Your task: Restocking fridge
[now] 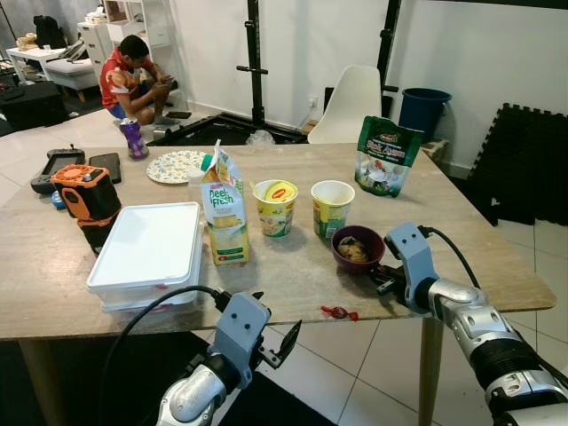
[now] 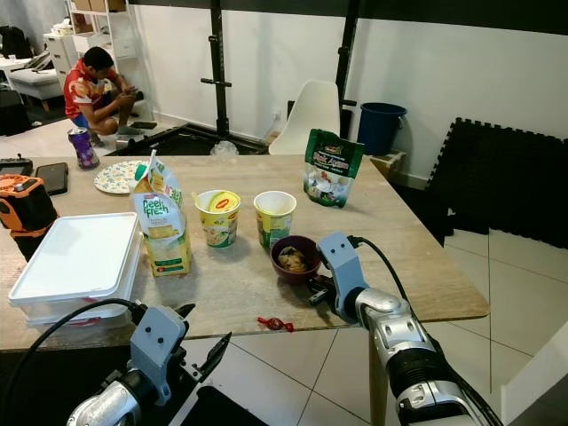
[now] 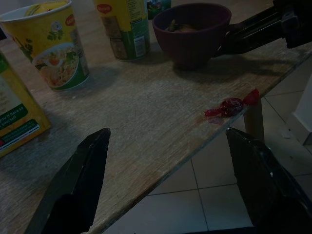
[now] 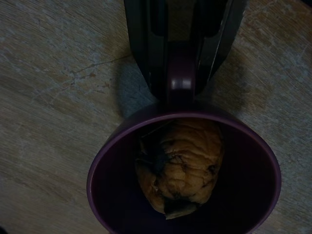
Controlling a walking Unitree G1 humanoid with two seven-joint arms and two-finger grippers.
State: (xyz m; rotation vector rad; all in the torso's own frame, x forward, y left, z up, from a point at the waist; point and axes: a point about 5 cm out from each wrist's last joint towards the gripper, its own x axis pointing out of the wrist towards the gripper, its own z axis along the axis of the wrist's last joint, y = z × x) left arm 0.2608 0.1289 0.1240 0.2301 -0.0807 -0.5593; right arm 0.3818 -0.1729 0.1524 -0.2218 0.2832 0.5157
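Purple bowl [image 1: 358, 248], yellow cups [image 1: 275, 207], red candy [image 1: 339, 312].

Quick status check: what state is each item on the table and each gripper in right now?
Dark purple bowl: upright, food inside.
Right gripper: shut on the bowl's handle.
Left gripper: open, empty.
Yellow juice carton: upright, spout closed.
White lidded box: closed.
Red wrapped candy: still wrapped.

My right gripper [image 4: 179, 83] has its two black fingers [image 4: 146, 53] clamped on the short handle of a dark purple round bowl [image 4: 112, 161]. Inside the bowl lies a wrinkled, golden-brown lump of food [image 4: 183, 165]. Under the bowl spreads a pale, grainy wooden tabletop [image 4: 53, 97].
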